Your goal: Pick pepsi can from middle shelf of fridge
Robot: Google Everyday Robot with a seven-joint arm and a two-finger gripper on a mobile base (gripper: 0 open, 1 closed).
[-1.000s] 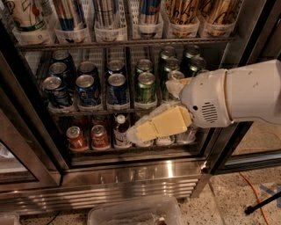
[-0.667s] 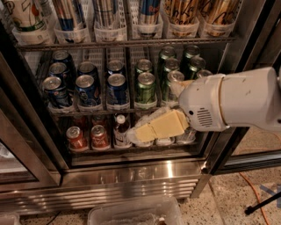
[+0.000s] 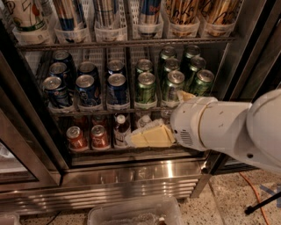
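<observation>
Several dark blue pepsi cans (image 3: 88,90) with silver tops stand in the left lanes of the middle shelf (image 3: 109,108) of the fridge (image 3: 131,182). Green cans (image 3: 145,86) fill the right lanes. My gripper (image 3: 149,136), cream-coloured on a thick white arm (image 3: 228,127), reaches in from the right. It sits in front of the bottom shelf, below the green cans and to the lower right of the pepsi cans. It touches no can.
Tall cans (image 3: 105,13) stand on the top rack. Red cans (image 3: 77,137) and a clear bottle (image 3: 120,129) stand on the bottom rack. A dark door frame (image 3: 26,132) is at the left. A clear plastic bin (image 3: 131,213) and an orange cable (image 3: 257,191) lie on the floor.
My arm and gripper have dropped lower and shifted slightly left, from level with the middle shelf's edge to in front of the bottom shelf. The cans have not moved.
</observation>
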